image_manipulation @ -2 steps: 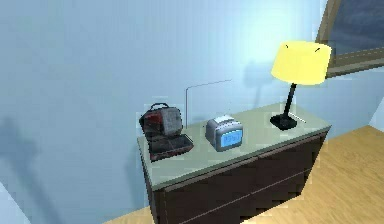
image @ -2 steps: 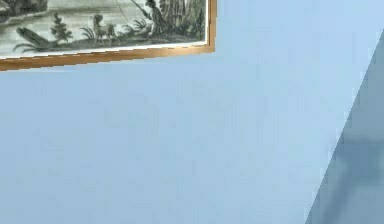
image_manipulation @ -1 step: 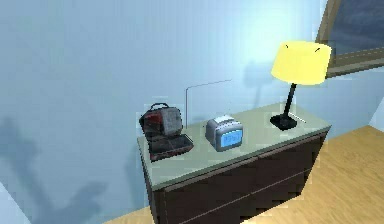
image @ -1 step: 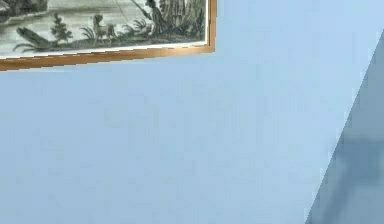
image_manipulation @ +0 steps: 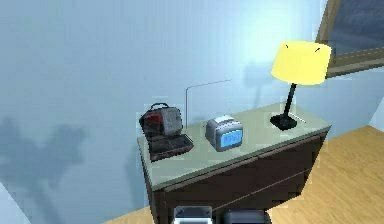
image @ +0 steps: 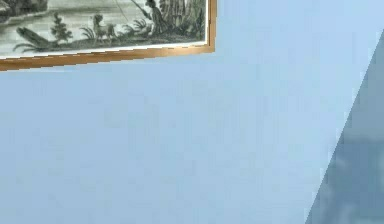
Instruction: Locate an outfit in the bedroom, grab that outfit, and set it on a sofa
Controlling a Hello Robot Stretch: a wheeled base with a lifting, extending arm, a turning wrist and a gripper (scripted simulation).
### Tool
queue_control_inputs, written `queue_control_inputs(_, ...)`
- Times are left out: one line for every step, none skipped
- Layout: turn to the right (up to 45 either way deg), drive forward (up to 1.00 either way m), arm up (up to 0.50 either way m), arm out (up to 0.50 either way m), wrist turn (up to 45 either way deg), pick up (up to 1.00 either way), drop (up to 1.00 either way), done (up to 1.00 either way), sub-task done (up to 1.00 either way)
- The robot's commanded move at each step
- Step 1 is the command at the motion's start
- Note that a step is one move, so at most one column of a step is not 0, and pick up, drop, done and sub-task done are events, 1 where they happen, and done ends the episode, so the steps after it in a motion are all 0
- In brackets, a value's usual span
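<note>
While you face a bare blue wall (image: 180,140) below a framed picture (image: 100,30), with the gripper's state and the outfit's place impossible to tell, turn slowly toward the dresser (image_manipulation: 262,142) and check the dark red-black bundle (image_manipulation: 165,128) near its left end.

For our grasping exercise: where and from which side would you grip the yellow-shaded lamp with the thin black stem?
Probably its black stem, below the wide shade, approached from the dark cabinet's front: the stem is narrow; the blue wall stands behind.
</note>
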Motion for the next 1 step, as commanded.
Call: queue_control_inputs(0.0,0.00,0.00,0.44,0.0,0.00,0.00,0.00,0.00)
